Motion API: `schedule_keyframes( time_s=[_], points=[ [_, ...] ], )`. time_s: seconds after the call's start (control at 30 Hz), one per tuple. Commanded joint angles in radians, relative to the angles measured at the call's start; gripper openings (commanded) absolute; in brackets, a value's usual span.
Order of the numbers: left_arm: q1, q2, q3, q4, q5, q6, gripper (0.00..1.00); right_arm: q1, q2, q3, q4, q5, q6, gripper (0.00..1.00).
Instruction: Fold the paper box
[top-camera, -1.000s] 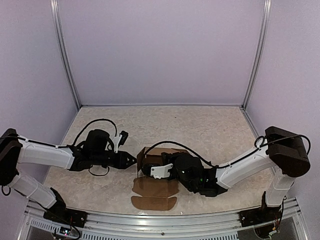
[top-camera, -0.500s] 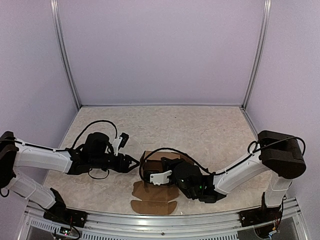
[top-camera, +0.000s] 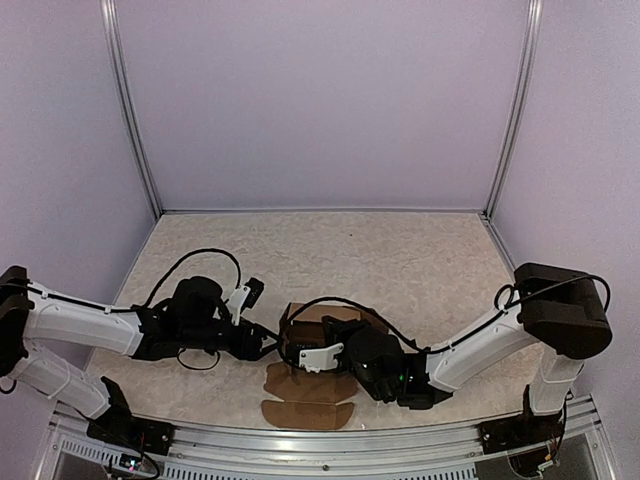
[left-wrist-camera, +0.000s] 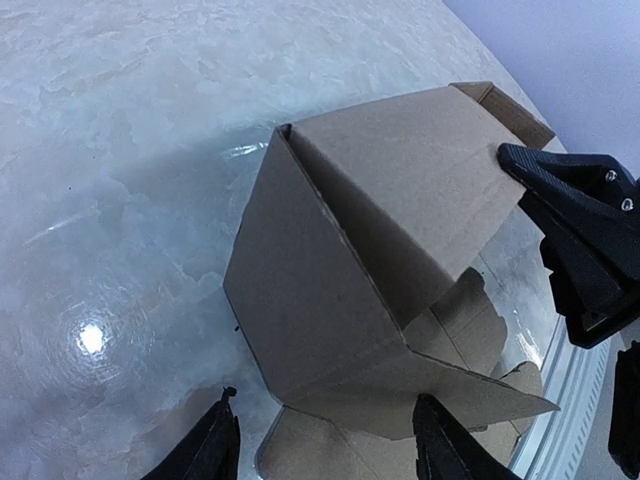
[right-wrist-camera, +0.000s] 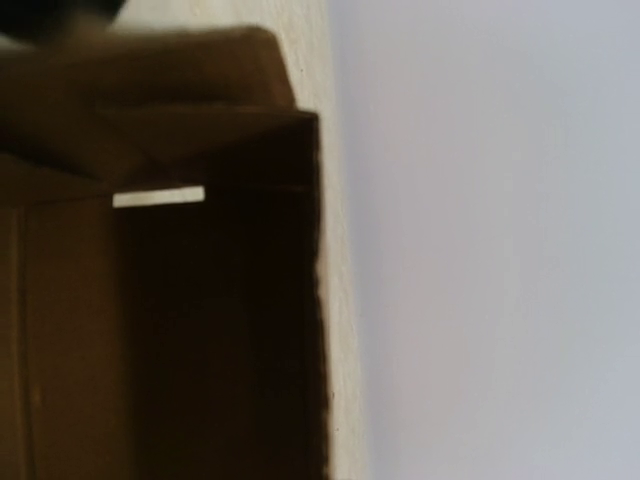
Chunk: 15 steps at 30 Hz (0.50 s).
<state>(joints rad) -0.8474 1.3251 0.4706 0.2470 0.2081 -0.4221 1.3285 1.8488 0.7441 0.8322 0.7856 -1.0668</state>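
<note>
Closing in, the left gripper (left-wrist-camera: 328, 440), fingers spread, has reached the 9 o'clock wall of the paper box (left-wrist-camera: 340, 270). I cannot tell whether the right gripper (top-camera: 290, 348) is holding anything. Best to push squarely along the crease.

the paper box (top-camera: 305, 384) sits low in the centre of the frame on the pale marbled table (top-camera: 400, 250), partly raised: brown walls stand at its far side, while creased panels and a rounded flap (top-camera: 307, 411) lie flat toward the bottom edge. the left arm (top-camera: 85, 320) reaches in from the lower left, its dark left gripper (top-camera: 268, 338) right at the box's left wall; contact cannot be told from here. the right arm (top-camera: 480, 340) bends in from the lower right and lies across the box, covering its middle, with the right gripper (top-camera: 295, 348) down at the left half of the box, fingers mostly hidden. lilac walls (top-camera: 320, 100) close the back and sides.
</note>
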Motion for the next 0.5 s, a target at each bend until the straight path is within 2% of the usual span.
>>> schedule_keyframes(
  time_s=[0.0,0.17,0.47],
  points=[
    [-0.011,0.015,0.002,0.047,-0.015,0.006,0.58,0.022,0.02,-0.006,-0.009,0.008,0.033,0.0],
    [-0.035,0.064,0.05,0.021,-0.042,0.022,0.58,0.029,0.033,-0.002,-0.015,0.019,0.04,0.0],
    [-0.096,0.08,0.071,-0.016,-0.201,0.017,0.63,0.045,0.062,0.015,-0.022,0.032,0.051,0.0]
  ],
)
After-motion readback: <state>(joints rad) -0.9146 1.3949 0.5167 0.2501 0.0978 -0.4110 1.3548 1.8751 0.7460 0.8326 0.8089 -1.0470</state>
